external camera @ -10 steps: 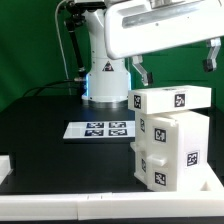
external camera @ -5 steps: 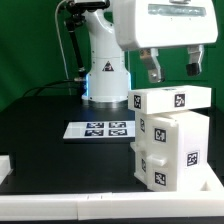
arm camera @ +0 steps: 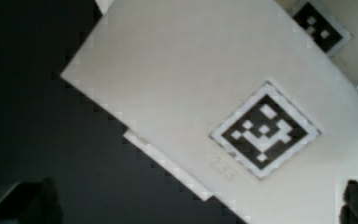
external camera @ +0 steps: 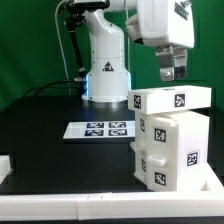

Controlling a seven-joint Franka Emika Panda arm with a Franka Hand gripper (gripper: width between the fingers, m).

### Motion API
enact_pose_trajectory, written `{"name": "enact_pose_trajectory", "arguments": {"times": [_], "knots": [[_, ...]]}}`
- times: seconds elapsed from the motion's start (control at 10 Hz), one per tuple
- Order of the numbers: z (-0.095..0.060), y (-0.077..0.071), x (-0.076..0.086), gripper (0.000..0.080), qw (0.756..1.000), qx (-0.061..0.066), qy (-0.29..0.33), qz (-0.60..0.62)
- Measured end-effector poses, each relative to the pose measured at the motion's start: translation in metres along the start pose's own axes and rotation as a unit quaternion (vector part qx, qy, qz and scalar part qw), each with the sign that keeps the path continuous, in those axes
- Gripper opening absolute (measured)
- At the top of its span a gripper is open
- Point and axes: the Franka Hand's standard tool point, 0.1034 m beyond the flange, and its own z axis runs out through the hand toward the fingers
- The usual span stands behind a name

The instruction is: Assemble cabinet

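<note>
The white cabinet box (external camera: 170, 140) stands on the black table at the exterior view's right, with marker tags on its faces. A flat white tagged panel (external camera: 172, 99) lies on top of it. My gripper (external camera: 172, 70) hangs just above that panel, pointing down, apart from it. In the wrist view the panel (arm camera: 176, 90) and its tag (arm camera: 265, 130) fill the frame under the gripper (arm camera: 194, 205). The dark fingers (arm camera: 34, 203) stand far apart at the frame's two sides, open and empty.
The marker board (external camera: 100, 129) lies flat on the table in front of the robot base (external camera: 105, 75), to the exterior view's left of the cabinet. A white block (external camera: 5, 165) sits at the far left edge. A white ledge (external camera: 60, 205) runs along the table's front.
The wrist has turned about its own axis, so the fingers now show side-on. The gripper stays over the cabinet's top panel. The cabinet has not moved.
</note>
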Motion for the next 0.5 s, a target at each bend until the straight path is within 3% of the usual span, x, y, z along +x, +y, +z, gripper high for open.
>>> {"name": "enact_pose_trajectory", "arguments": {"times": [0.3, 0.5], "knots": [[0.0033, -0.0036, 0.004, 0.0797, 0.982, -0.012, -0.022, -0.188], [0.0051, -0.005, 0.0019, 0.0797, 0.972, -0.01, -0.029, -0.233]]}}
